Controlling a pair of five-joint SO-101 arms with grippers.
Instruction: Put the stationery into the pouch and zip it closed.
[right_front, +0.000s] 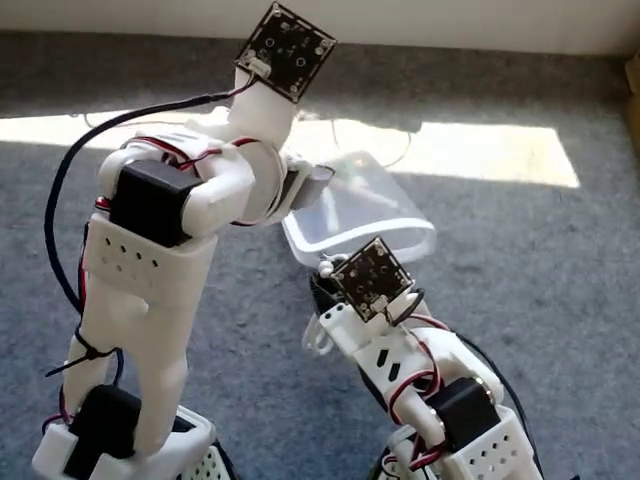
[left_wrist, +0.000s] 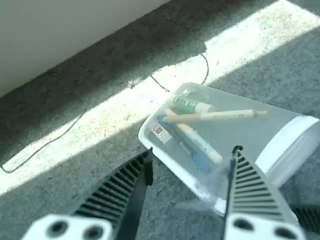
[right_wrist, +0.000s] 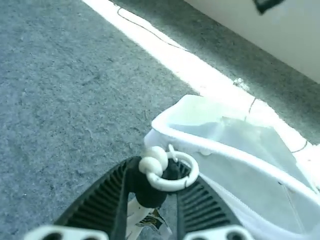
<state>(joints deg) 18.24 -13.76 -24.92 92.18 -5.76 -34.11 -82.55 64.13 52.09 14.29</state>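
A translucent mesh pouch (right_front: 360, 215) with a white zip edge lies on the grey carpet between the two arms. Through its wall, in the left wrist view, a green-capped tube (left_wrist: 190, 105), a beige pen (left_wrist: 215, 116) and a blue pen (left_wrist: 196, 148) lie inside the pouch (left_wrist: 250, 135). My left gripper (left_wrist: 191, 151) hovers open well above the pouch's closed end; from above it (right_front: 305, 187) sits at the pouch's far-left corner. My right gripper (right_wrist: 161, 176) is shut on the white zip pull ring (right_wrist: 172, 175) at the near end of the pouch (right_wrist: 235, 150).
A thin dark cable (left_wrist: 165, 85) runs across a sunlit strip of carpet (right_front: 480, 150) behind the pouch. A pale wall (left_wrist: 60, 30) borders the far side. Open carpet lies to the right of the pouch.
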